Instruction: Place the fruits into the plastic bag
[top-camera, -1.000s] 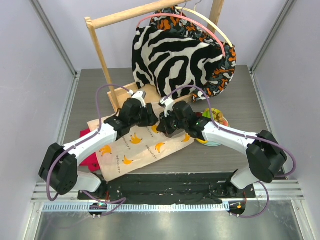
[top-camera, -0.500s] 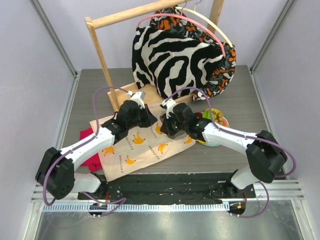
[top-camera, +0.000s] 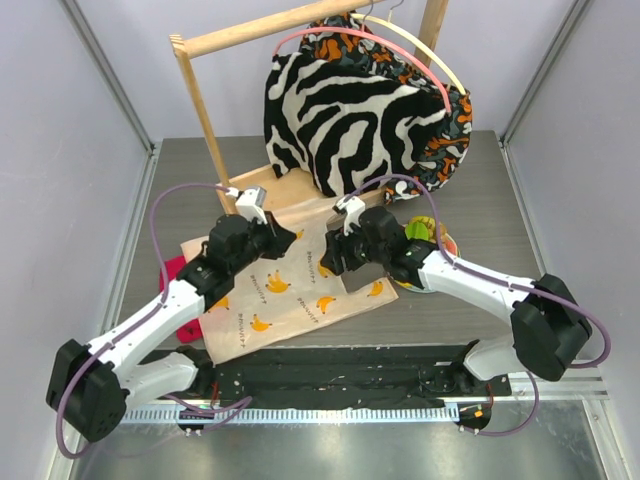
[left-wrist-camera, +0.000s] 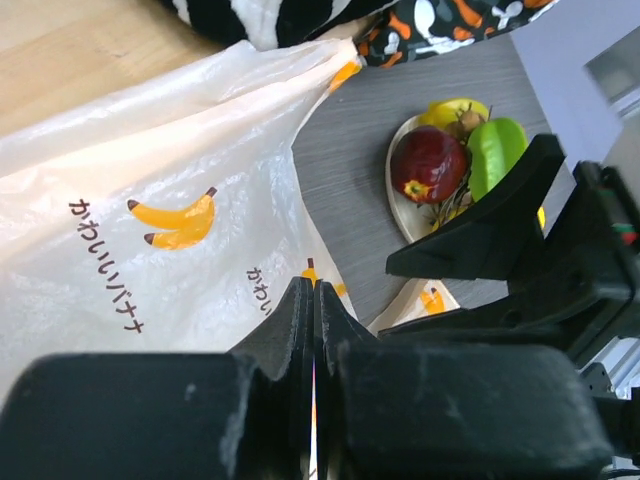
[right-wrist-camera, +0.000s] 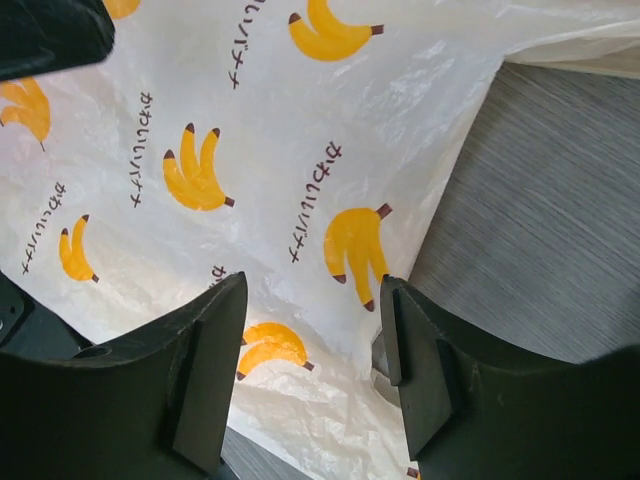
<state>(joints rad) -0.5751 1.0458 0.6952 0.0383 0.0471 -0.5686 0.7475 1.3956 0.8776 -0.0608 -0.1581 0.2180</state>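
The plastic bag (top-camera: 290, 290), cream with banana prints, lies spread on the table between my arms. My left gripper (top-camera: 277, 240) is shut, holding nothing, with its fingertips above the bag (left-wrist-camera: 150, 250). My right gripper (top-camera: 337, 256) hangs open just above the bag (right-wrist-camera: 300, 150), with nothing between its fingers (right-wrist-camera: 210, 350). The fruits (top-camera: 422, 231) sit on a plate to the right. The left wrist view shows a dark red apple (left-wrist-camera: 428, 163), a green fruit (left-wrist-camera: 495, 150) and a yellow lemon (left-wrist-camera: 455, 108) on that plate (left-wrist-camera: 400, 205).
A wooden clothes rack (top-camera: 205, 110) stands at the back, with a zebra-striped garment (top-camera: 340, 120) hanging over its base board (left-wrist-camera: 80, 50). A red cloth (top-camera: 175, 320) pokes out from under the bag's left edge. Bare grey table (right-wrist-camera: 560, 200) lies right of the bag.
My right gripper has opened and let go of the bag. My left gripper has shut above the bag and drawn back to the left. The bag now lies wider and flatter.
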